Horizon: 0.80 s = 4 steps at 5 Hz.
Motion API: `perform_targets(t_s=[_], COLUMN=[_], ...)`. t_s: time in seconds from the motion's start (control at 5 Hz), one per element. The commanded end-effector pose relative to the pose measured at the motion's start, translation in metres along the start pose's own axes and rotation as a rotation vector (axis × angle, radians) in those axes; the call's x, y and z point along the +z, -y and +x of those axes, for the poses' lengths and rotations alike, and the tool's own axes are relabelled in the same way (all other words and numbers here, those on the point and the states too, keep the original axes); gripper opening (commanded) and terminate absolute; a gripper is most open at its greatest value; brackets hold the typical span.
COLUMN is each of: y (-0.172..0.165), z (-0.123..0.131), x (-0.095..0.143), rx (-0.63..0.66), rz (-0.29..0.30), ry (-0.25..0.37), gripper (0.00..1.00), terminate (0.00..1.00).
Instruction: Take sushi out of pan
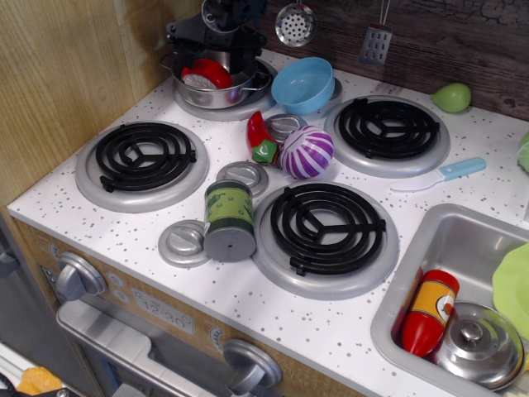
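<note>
White speckled countertop (248,306) of a toy kitchen is seen from above, with wood panelling on the left and a dark wall at the far side. Four black coil burners are set into it. On the far left burner the pan (216,93) is standing, and the sushi (207,76) is lying inside it, red body and white face showing, resting against the left inner wall.

The gripper (216,51) is held directly over the pan, black and bulky, its lower parts dipping to the rim around the sushi. The jaws are set wide; whether the sushi is touched cannot be made out.

Just right of the pan a light blue bowl (303,84) is sitting open side up. Nearer the middle, a red-and-green pepper toy (261,139) is found touching a purple striped ball (307,152). A green can (229,220) is lying on its side between the two near burners, with flat silver discs beside it.

On the right, a blue-handled knife (442,174) is laid near the far right burner, and a green pear-like toy (452,98) is placed against the wall. The sink (438,240) at the near right is holding a red bottle (430,312) with an orange label and a steel domed lid (478,343).
</note>
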<state>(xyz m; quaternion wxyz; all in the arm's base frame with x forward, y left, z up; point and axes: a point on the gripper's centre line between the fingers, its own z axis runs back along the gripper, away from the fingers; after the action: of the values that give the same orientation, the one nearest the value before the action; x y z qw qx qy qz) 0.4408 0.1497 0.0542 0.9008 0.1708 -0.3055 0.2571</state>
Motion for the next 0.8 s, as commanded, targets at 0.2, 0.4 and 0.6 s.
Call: perform_targets(t_s=[0.2, 0.4, 0.6], y=[0.002, 0.001, 0.001], z=[0.010, 0.006, 0.005], x=[-0.006, -0.010, -0.015], rx=[0.009, 0.020, 0.007], rz=[-0.049, -0.055, -0.061], ry=[0.001, -0.008, -0.015], gripper=[1.00, 1.00, 0.00], terminate=[0.00, 0.00, 0.00])
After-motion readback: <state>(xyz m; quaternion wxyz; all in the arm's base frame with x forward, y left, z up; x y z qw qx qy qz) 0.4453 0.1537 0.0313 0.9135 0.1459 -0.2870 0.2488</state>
